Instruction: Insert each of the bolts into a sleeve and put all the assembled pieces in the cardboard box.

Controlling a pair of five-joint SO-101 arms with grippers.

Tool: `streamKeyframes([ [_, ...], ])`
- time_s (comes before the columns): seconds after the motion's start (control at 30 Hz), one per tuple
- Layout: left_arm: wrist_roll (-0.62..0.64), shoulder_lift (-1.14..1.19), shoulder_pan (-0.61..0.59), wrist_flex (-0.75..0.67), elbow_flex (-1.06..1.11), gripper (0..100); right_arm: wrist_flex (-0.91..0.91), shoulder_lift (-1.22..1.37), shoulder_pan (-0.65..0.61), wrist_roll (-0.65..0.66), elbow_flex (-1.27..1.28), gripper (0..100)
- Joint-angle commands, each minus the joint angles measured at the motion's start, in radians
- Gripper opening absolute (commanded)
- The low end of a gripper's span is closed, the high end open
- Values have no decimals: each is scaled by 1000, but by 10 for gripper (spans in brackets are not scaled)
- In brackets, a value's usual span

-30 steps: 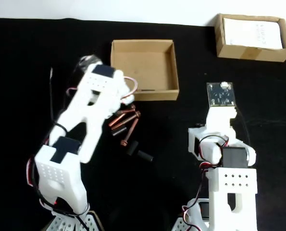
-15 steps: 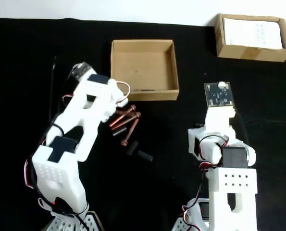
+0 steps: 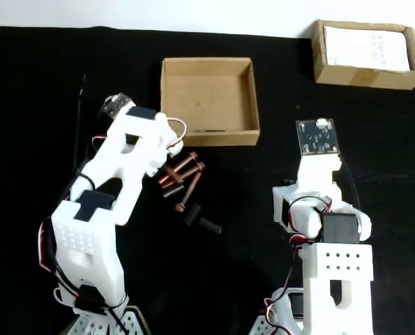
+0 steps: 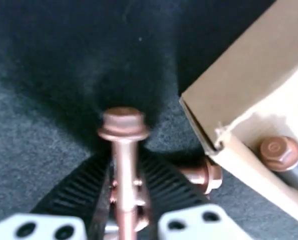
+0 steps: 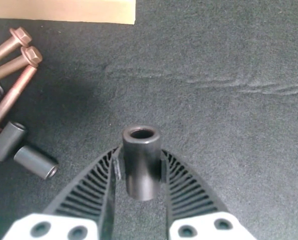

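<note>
Copper bolt (image 4: 121, 125) in left end effector (image 4: 123, 172), sleeve (image 5: 141, 162) right.

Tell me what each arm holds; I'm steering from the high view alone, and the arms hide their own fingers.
Observer: In the left wrist view, the left gripper is shut on a copper-coloured flange-head bolt.
Operator: Which end sticks out?
Observer: Its head juts past the fingers; the shank is clamped between them.
Operator: And the right arm?
Observer: The right gripper is shut on a dark cylindrical sleeve, with its open bore pointing away from the fingers.
</note>
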Motion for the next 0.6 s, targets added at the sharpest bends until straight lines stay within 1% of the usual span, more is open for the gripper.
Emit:
streamKeyframes([
  [0.0, 5, -7, -54, 11, -31, 8, -18, -13, 5, 9, -5, 8],
  [0.13, 3, -7, -79, 84, -102, 8, -12, -21, 5, 9, -10, 8],
  [0.3, -2, -7, -58, 290, -294, 8, -5, -27, 5, 8, -22, 8],
  [0.33, -21, -7, -47, 333, -343, 8, 15, -27, 5, 8, -44, 8],
  [0.4, -103, -7, -22, 419, -449, 8, 81, -27, 4, 6, -102, 8],
  [0.57, -256, -7, 44, 597, -680, 8, 228, -27, -41, 3, -222, 8],
])
